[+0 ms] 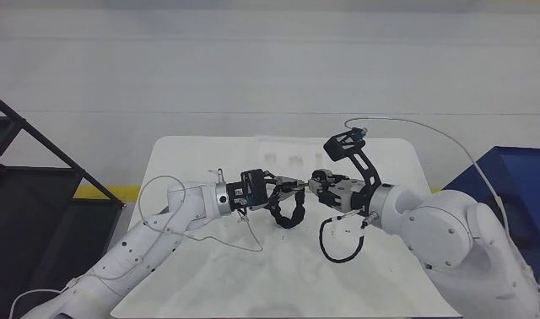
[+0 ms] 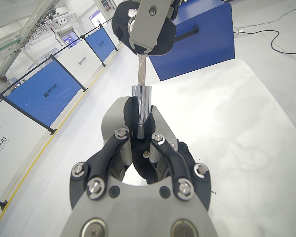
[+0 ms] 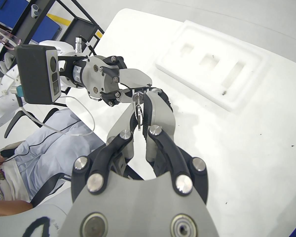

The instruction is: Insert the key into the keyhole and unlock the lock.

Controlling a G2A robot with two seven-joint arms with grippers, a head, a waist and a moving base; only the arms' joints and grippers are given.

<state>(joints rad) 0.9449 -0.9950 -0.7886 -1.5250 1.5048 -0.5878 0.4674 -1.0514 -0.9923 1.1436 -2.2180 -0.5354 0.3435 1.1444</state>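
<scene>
Table [image 2: 236, 124] centre, well inside edges: key [image 2: 142, 70] tip meets lock [image 2: 141, 102].

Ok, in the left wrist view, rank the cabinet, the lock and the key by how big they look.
1. cabinet: largest, though it is farthest off.
2. lock: its chrome barrel is close to the camera.
3. key: smallest, with only the blade showing.

Grey floor [image 1: 253, 57] — blue barriers [image 2: 39, 94].

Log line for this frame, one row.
left gripper: shut on lock | right gripper: shut on key | key tip at keyhole, depth unclear
</scene>
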